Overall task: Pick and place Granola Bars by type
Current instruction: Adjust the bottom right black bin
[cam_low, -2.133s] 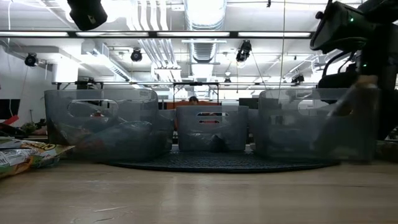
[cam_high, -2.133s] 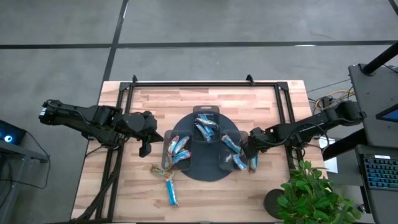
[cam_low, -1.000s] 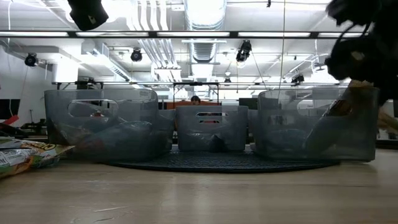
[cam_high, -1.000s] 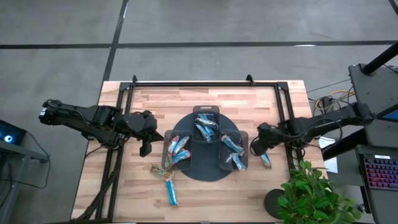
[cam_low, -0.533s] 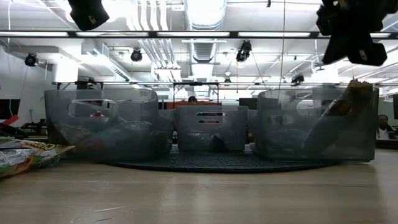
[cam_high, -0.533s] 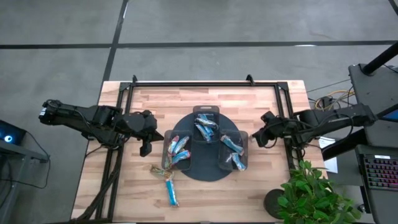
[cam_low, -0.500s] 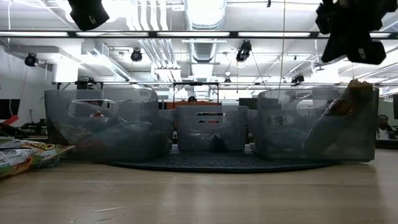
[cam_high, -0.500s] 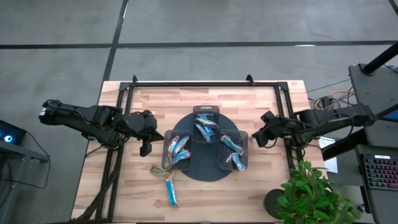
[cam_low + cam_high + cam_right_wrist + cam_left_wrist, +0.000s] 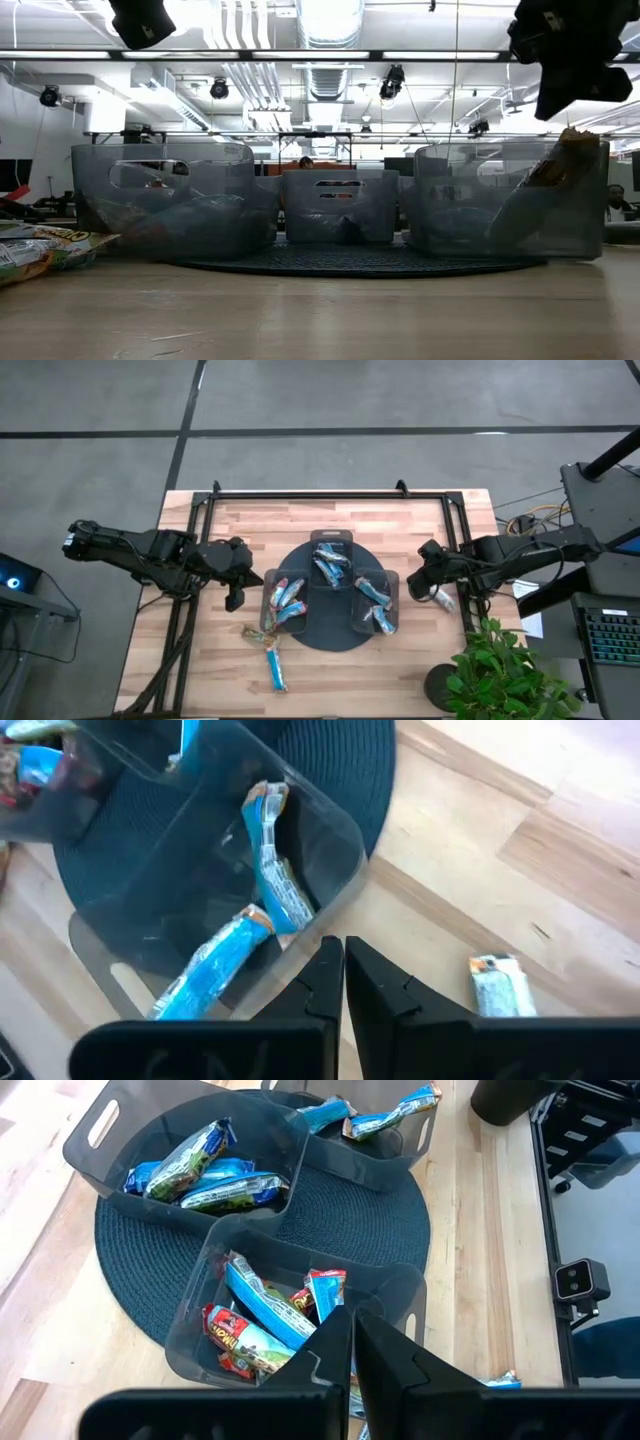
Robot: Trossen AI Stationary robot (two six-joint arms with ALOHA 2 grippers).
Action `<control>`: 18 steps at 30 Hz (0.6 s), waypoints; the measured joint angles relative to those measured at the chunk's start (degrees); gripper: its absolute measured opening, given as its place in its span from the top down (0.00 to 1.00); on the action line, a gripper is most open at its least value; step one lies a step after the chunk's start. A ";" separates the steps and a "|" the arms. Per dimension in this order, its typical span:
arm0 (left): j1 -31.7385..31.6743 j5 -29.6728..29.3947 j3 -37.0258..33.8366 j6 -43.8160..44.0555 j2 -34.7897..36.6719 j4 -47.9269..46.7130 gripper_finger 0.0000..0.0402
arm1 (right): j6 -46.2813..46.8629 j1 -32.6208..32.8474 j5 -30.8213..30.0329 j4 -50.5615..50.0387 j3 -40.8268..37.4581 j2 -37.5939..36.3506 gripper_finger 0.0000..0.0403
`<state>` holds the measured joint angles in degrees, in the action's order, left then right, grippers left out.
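Three Bins Hold Most Bars

Left gripper [image 9: 233, 600] hangs pressed together, empty, left of the round tray [image 9: 330, 635]. Granola Bars [image 9: 287, 598] fill its clear bins [image 9: 375, 603]; a few lie on the table [image 9: 300, 525]. Right gripper [image 9: 418, 584], pressed together, hovers beside one loose bar [image 9: 443, 599].
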<state>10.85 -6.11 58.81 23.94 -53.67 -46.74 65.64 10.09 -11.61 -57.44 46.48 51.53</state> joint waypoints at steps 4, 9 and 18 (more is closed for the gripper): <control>0.00 0.01 0.00 0.04 0.00 0.00 1.00 | -1.64 0.06 1.48 -0.09 -0.11 1.00 0.98; 0.00 0.01 0.00 0.07 0.00 0.00 1.00 | -7.17 0.03 5.67 -1.49 -0.10 1.74 0.97; 0.00 -0.43 0.00 -0.06 0.00 -0.02 1.00 | -14.45 0.02 13.44 -16.09 2.73 2.14 0.71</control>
<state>10.85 -6.55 58.81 23.88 -53.67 -46.76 51.19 10.11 1.83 -73.53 49.21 53.67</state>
